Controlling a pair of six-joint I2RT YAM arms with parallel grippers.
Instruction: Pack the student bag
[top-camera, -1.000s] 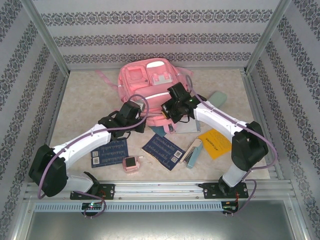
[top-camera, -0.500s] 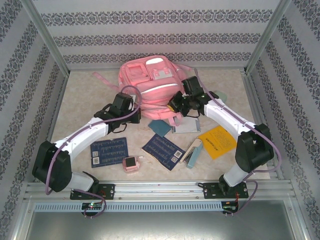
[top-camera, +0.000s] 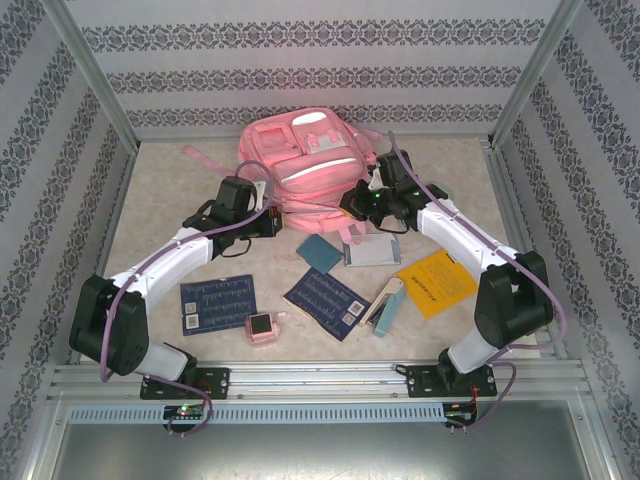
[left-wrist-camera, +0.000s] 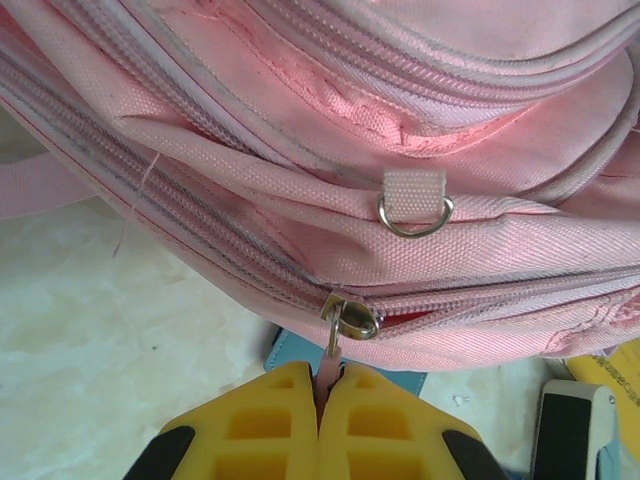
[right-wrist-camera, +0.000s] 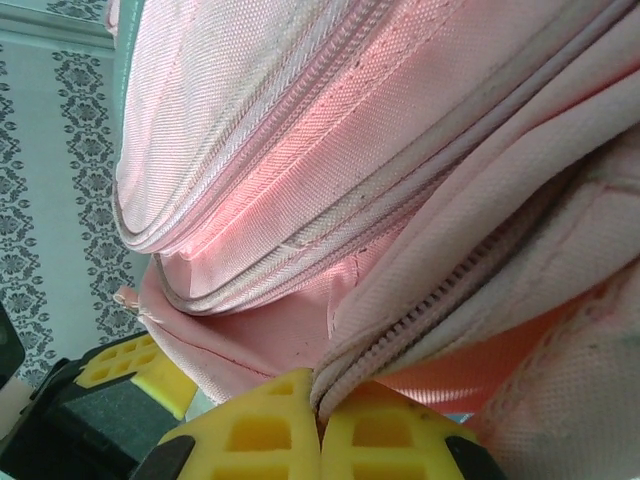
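finding: the student bag (top-camera: 305, 165), a large pink fabric backpack with white-trimmed pockets, lies on the table just beyond both your tools, bracketed between them. your left gripper (left-wrist-camera: 322, 385) is pressed together on the small pink zipper pull tab (left-wrist-camera: 328, 362), which hangs from the metal slider (left-wrist-camera: 352, 318) directly ahead of the yellow fingertips. a silver d-ring (left-wrist-camera: 415, 215) on a webbing loop sits further ahead and slightly right. your right gripper (right-wrist-camera: 320, 392) is clamped on a fold of the bag's fabric beside a line of zipper teeth (right-wrist-camera: 430, 300) that runs up and to the right from its tips. judgement: the step in hand is opening a zipped compartment, and packing proper has not begun, since a dark blue printed booklet (top-camera: 326, 298), a yellow card (top-camera: 433, 282) and a small pink square gadget (top-camera: 263, 327) lie on the table behind both tools, toward the bases. recommendation: draw the left tool along the line of the zipper track, not away from it, so the slider runs instead of tilting and jamming. use the right tool as an anchor, pulling the fabric taut in the opposite sense so the soft bag does not drag along. the tab is thin and looks barely seated between the pads; a jerk may slip it free. watch the seam fold near the slider for snagging.
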